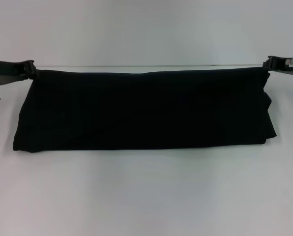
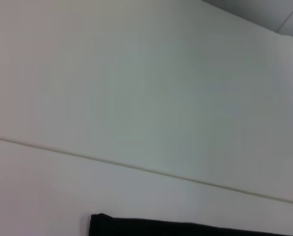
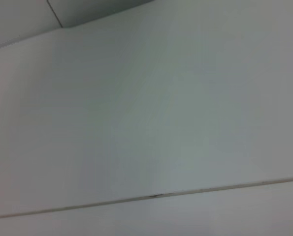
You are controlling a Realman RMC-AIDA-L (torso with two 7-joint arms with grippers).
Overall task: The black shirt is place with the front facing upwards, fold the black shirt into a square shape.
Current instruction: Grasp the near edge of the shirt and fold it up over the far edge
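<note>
The black shirt [image 1: 146, 110] forms a long horizontal band across the middle of the white table [image 1: 146, 196] in the head view, plain black with no lettering showing. Its upper edge is stretched straight between the two arms. My left gripper [image 1: 32, 69] is shut on the upper left corner, and my right gripper [image 1: 268, 64] is shut on the upper right corner. The lower edge rests on the table nearer to me. A strip of the black shirt [image 2: 185, 229] shows in the left wrist view. The right wrist view shows only table.
A thin seam line [image 1: 146, 66] runs across the table just behind the shirt's upper edge; the seam [image 2: 136, 167] also crosses the left wrist view. White table surface lies in front of and behind the shirt.
</note>
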